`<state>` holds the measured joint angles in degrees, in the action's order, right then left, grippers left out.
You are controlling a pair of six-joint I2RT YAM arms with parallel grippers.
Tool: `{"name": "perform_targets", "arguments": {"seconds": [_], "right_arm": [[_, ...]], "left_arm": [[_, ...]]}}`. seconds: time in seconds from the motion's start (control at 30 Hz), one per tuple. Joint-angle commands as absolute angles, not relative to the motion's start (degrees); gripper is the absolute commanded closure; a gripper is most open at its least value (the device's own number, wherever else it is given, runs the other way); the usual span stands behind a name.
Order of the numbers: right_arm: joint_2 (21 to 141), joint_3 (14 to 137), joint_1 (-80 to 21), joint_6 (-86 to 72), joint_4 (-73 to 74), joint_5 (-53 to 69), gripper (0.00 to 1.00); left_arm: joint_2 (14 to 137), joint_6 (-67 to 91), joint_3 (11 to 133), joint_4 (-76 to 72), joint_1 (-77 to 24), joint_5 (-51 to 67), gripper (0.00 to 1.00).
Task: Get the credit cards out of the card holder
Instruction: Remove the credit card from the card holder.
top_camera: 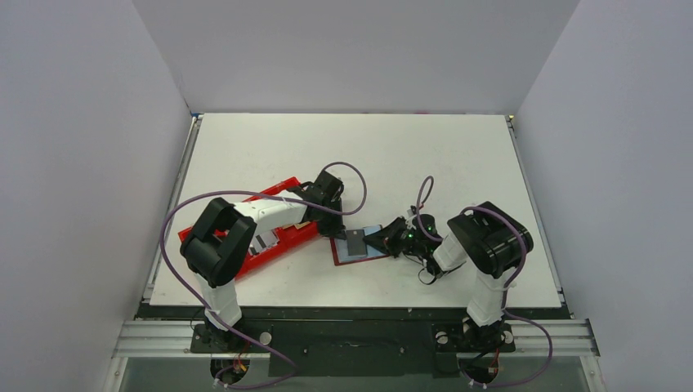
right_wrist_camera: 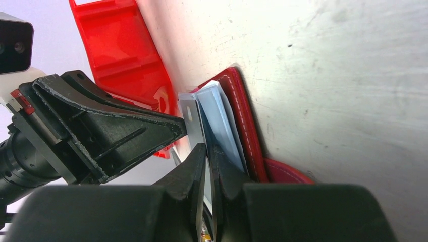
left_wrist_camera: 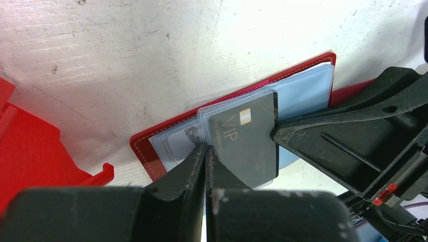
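The right end effector [right_wrist_camera: 207, 148] is closed on one edge of the dark grey, VIP-marked plastic credit card [left_wrist_camera: 247, 141]. The card sits partly in a clear sleeve of the open dark-red bifold card holder [right_wrist_camera: 242, 121], flat on the white surface [left_wrist_camera: 126, 60]. The left end effector [left_wrist_camera: 206, 150] is closed on the sleeve edge.

Hazards:
- The shallow pinch may slip.
- An unpinned holder would drag along with the card.

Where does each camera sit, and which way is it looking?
Top: above, behind the bases, looking down on the table; left arm and right arm show whole.
Left wrist: on the left arm, looking past its shut jaws at the card holder and card.
Right wrist: on the right arm, facing them from opposite; own jaws below.
Wrist views share both, plus the red tray.
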<state>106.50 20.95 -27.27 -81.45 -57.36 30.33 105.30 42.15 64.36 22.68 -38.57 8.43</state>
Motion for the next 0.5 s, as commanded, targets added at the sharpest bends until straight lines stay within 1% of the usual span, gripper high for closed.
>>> {"name": "perform_targets", "arguments": {"seconds": [0.0, 0.47], "right_arm": [[105.62, 19.94, -26.17, -80.51, -60.2, 28.66, 0.96], [96.91, 21.25, -24.4, -70.53, -42.78, 25.11, 0.99]], "left_arm": [[111.35, 39.55, 61.23, 27.36, -38.93, 3.63, 1.0], [111.46, 39.35, 61.22, 27.58, -38.51, 3.52, 1.0]]}}
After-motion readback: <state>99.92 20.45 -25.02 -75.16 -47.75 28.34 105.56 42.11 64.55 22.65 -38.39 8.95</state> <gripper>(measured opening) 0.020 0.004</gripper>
